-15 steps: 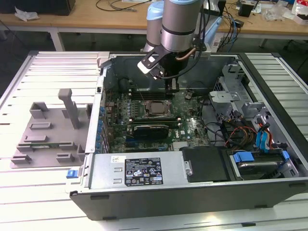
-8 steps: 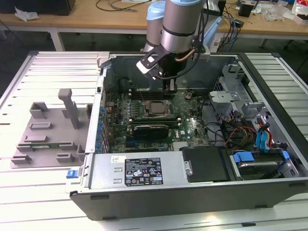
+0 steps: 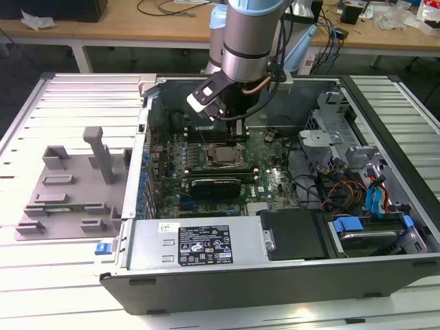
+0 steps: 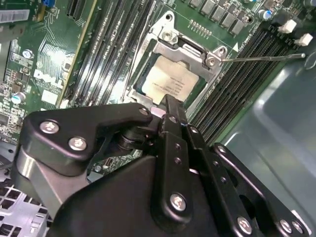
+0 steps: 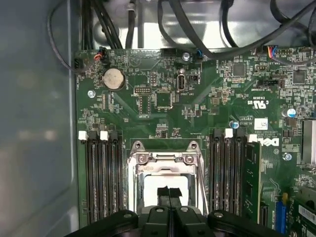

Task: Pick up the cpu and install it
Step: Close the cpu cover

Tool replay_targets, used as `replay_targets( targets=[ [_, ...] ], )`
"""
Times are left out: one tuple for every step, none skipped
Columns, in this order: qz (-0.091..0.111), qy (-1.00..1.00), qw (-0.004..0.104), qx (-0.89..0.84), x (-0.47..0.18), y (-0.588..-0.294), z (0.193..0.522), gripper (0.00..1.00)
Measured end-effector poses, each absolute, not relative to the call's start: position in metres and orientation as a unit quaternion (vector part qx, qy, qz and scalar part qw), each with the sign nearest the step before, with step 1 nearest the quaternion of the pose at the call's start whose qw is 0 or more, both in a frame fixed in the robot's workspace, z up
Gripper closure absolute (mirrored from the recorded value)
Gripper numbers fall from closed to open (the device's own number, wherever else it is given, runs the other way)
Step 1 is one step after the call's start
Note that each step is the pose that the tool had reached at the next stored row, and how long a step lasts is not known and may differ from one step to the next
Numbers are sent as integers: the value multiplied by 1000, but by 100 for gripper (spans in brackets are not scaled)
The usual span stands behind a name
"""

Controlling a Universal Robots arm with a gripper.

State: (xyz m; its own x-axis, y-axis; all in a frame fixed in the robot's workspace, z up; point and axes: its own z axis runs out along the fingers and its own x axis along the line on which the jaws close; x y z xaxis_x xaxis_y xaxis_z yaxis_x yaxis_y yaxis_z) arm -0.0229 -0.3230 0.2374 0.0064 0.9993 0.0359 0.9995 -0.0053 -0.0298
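Locating the cpu (image 4: pixel 168 81): it lies flat in the socket (image 4: pixel 174 47) on the motherboard (image 5: pixel 163 101), pale top up; in the exterior view it shows mid-board (image 3: pixel 221 155).
Socket: metal frame surrounds the chip on all sides; a thin lever rod (image 4: pixel 261 58) juts out to one side. Whether the frame is clamped down cannot be told.
Claw (image 5: pixel 168 193): hangs directly over the chip, fingertips pressed together with only a seam between them, nothing held. In the second wrist view the tip (image 4: pixel 169 101) sits at the chip's near edge; contact or a small gap cannot be told.
Surroundings: memory slots (image 5: pixel 101 177) flank the socket on both sides; the open computer case (image 3: pixel 275 289) lies on the desk (image 3: pixel 62 103), grey tray (image 3: pixel 69 185) beside it at the exterior view's left.
Progress (judgement): pick-up and placement look done, chip seated and released; securing the socket looks outstanding.
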Motion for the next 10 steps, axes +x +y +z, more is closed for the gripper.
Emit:
replay_targets(
  targets=[
    [-2,-712,23,-702,-23,-323,237,89],
    [-2,-721,23,-693,-23,-323,237,89],
    [-1,-729,23,-684,-23,-323,237,89],
    [-1,-735,23,-678,-23,-323,237,89],
    [-1,-753,23,-658,-23,-323,237,89],
    [0,-763,23,-645,-23,-323,237,89],
    [0,-771,23,-636,-23,-323,237,89],
    [0,-776,23,-630,-23,-323,237,89],
    [1,-793,23,-608,-23,-323,237,89],
    [1,-801,23,-598,-23,-323,237,89]
  ],
)
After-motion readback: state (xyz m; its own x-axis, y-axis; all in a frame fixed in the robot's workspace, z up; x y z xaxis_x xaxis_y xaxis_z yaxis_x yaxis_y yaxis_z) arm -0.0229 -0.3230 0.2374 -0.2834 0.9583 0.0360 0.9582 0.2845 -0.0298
